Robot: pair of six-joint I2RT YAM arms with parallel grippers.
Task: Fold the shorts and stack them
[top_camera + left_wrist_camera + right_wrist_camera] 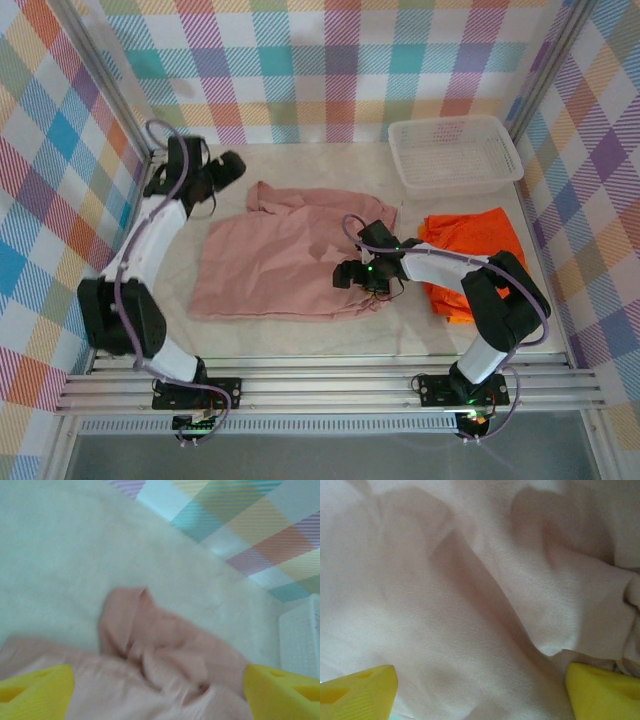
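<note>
Roughly mid-table, the pink shorts (285, 260) lie spread out and rumpled on the pale tabletop (330, 165). Just beside them on the right, the orange shorts (470, 245) sit in a loose heap. A white basket (455, 150) stands in the far right corner. The left gripper (160, 687) hangs by the pink shorts' far left corner, its fingers spread wide over the bunched cloth. The right gripper (480, 690) hovers low over the near right part of the pink shorts, its fingers likewise spread well apart.
</note>
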